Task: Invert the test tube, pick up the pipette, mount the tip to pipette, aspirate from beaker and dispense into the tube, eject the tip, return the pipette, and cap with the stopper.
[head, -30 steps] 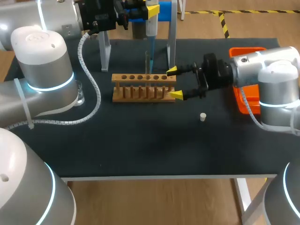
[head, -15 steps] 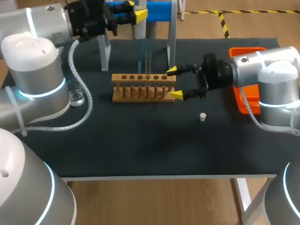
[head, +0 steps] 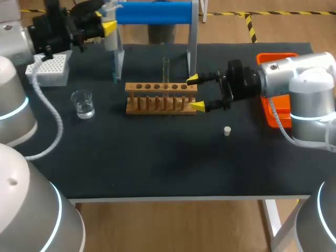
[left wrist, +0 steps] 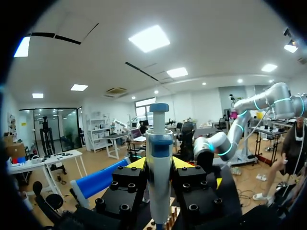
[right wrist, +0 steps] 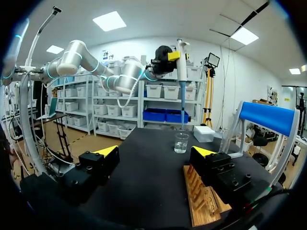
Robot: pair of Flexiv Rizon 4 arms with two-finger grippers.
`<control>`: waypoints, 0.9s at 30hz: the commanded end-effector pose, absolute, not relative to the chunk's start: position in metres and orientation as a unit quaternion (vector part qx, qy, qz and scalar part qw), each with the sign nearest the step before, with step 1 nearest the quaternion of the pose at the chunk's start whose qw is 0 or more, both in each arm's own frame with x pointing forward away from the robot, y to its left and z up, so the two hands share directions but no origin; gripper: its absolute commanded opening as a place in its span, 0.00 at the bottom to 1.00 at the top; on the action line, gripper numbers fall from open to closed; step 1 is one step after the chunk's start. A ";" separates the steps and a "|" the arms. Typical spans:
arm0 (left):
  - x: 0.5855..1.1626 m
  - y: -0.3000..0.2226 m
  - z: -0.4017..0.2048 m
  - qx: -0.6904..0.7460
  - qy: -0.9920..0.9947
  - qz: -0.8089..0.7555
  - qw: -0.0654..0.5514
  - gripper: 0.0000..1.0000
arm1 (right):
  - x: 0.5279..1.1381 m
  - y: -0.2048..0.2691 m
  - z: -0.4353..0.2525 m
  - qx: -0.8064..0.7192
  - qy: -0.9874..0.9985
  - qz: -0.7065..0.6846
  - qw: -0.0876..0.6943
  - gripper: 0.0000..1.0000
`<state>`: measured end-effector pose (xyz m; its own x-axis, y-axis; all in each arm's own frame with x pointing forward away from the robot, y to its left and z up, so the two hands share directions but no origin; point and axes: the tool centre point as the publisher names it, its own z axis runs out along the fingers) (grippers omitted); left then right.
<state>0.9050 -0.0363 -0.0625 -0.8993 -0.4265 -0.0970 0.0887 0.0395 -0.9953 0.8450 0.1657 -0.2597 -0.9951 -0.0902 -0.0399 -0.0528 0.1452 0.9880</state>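
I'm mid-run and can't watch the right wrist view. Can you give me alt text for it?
The left arm's pincer holds a white pipette with a blue tip upright, seemingly just above a small clear glass beaker. Nearer, the right pincer stands open, a wooden test tube rack beside one finger.

Logging black table [head: 157, 168], tan wooden rack [head: 160, 100], orange bin [head: 274, 56], cream stopper [head: 227, 130], clear beaker [head: 83, 103], white pipette [left wrist: 159, 182] (blue-topped), blue stand bar [head: 152, 12].
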 end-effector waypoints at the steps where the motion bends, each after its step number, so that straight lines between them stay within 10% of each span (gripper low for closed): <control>1: 0.899 0.017 -0.069 -0.116 0.696 -0.685 0.182 0.00 | 0.845 0.165 -0.259 0.048 -0.757 -0.651 0.015 1.00; 27: 0.934 0.073 -0.105 -0.144 0.690 -0.685 0.187 0.00 | 0.845 0.165 -0.259 0.048 -0.757 -0.651 0.015 1.00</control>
